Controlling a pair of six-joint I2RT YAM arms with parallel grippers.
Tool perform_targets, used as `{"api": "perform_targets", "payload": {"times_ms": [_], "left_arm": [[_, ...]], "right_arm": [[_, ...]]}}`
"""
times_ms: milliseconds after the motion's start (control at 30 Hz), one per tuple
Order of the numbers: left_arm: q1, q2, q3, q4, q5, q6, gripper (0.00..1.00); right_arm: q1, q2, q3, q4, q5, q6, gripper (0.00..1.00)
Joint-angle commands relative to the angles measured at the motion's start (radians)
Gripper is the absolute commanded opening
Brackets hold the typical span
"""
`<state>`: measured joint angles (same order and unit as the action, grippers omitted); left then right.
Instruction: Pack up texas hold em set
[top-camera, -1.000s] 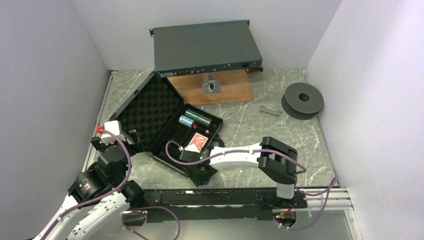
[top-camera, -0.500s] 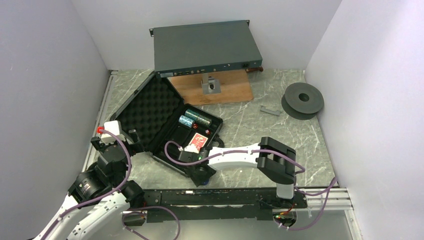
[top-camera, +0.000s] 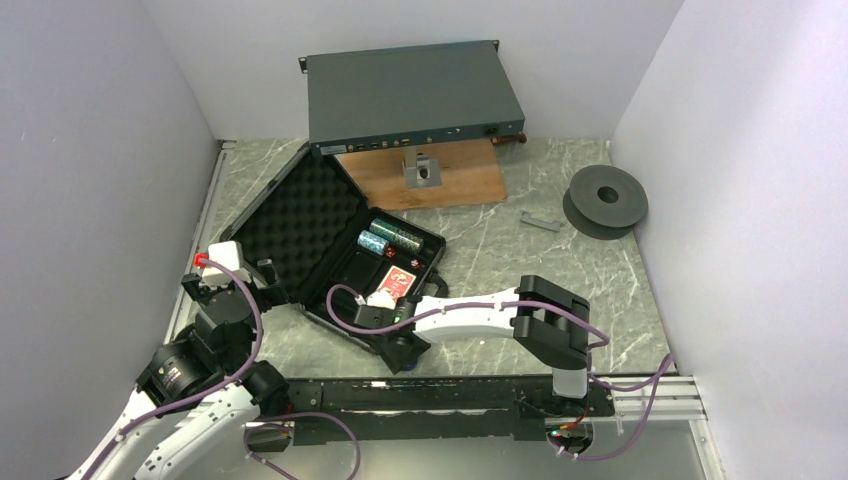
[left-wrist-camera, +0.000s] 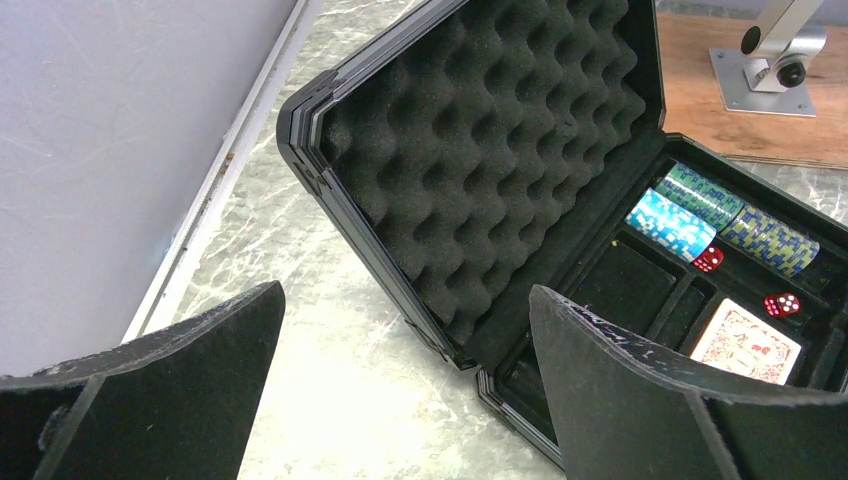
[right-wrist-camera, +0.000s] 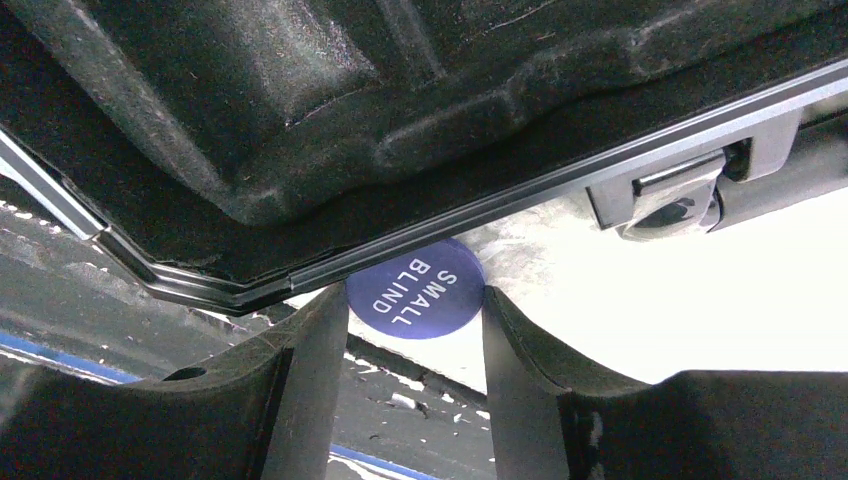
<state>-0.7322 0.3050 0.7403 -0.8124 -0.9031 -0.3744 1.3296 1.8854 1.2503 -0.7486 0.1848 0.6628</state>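
- On the marbled table (top-camera: 500, 260), left of centre, the black briefcase (top-camera: 300, 210) lay open, with its egg-crate foam lid leaning back toward the left wall and its tray on the right.
- Teal-and-white chip stacks (top-camera: 390, 236) lay on their sides in the tray's far compartment; the left wrist view showed three rolls side by side.
- A red-backed card deck (top-camera: 398, 283) sat face down in a compartment nearer the arms.
- Two small red dice (left-wrist-camera: 709, 259) lay in the tray, one just beside the chips and the other just beside the deck.
- At the case's near edge, the right gripper (top-camera: 395, 345) sat low against the outer wall, near a latch.
- Its fingers stood at a middling gap, one against each edge of the blue disc (right-wrist-camera: 415, 290), which read SMALL BLIND in white.
- The disc's upper part was tucked under the case's rim; whether it was lifted off the table could not be told.
- By the lid's outer left corner, the left gripper (left-wrist-camera: 400, 400) hung with its fingers spread wide and nothing between them.
- At the back wall stood a large grey rack box (top-camera: 410, 95), behind a wooden board (top-camera: 450, 185) that carried a small metal bracket (top-camera: 423, 170).
- Far right, well apart from the case, lay a dark grey spool (top-camera: 605, 200), with a small grey piece (top-camera: 540, 221) near it.
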Motion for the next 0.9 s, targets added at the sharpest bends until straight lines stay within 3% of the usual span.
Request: {"api": "perform_targets", "payload": {"times_ms": [0,867], "left_arm": [[0.006,-0.004,0.001,0.034,0.003,0.022,0.99],[0.007,0.0,0.002,0.035,0.009,0.023,0.99]], "right_arm": [[0.002,-0.001,-0.004,-0.087,0.061,0.003,0.44],[0.002,-0.094,-0.027,-0.168,0.111,0.024,0.43]]}}
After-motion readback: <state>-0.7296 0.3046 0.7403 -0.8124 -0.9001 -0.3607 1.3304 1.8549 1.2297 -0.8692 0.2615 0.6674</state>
